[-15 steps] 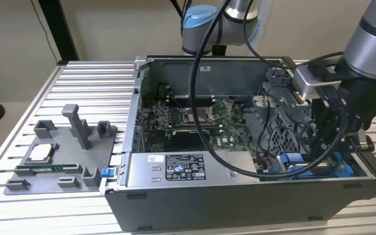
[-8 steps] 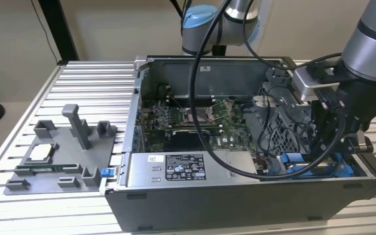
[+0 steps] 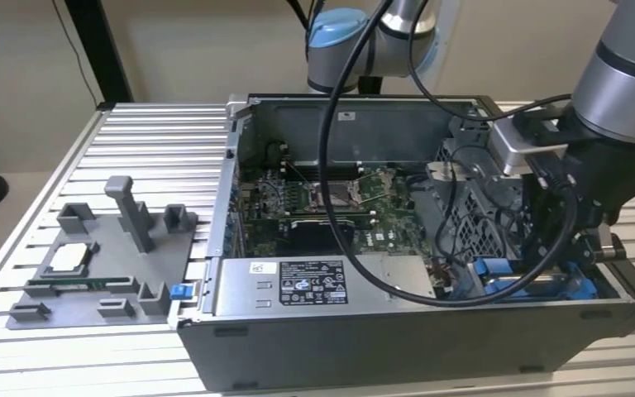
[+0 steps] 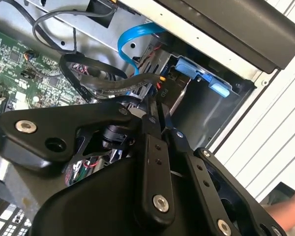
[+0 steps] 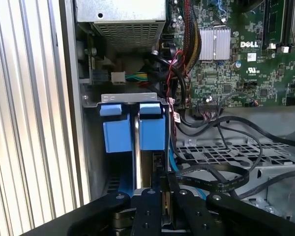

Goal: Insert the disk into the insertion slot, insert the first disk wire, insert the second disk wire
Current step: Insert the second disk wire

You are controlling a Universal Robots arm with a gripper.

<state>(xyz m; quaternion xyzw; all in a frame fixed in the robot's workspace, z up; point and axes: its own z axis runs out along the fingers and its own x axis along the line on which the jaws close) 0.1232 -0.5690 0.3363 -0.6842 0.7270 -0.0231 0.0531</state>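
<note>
One end effector (image 5: 162,196) works low in your case's corner bay, at the counter's near edge in the exterior view; fingers look pinched together on something thin, what exactly I can't tell. Disk (image 5: 136,147) seems to stand on edge in the insertion slot (image 5: 120,128), long axis running into the bay, likely so its blue frame rides the rails.
</note>
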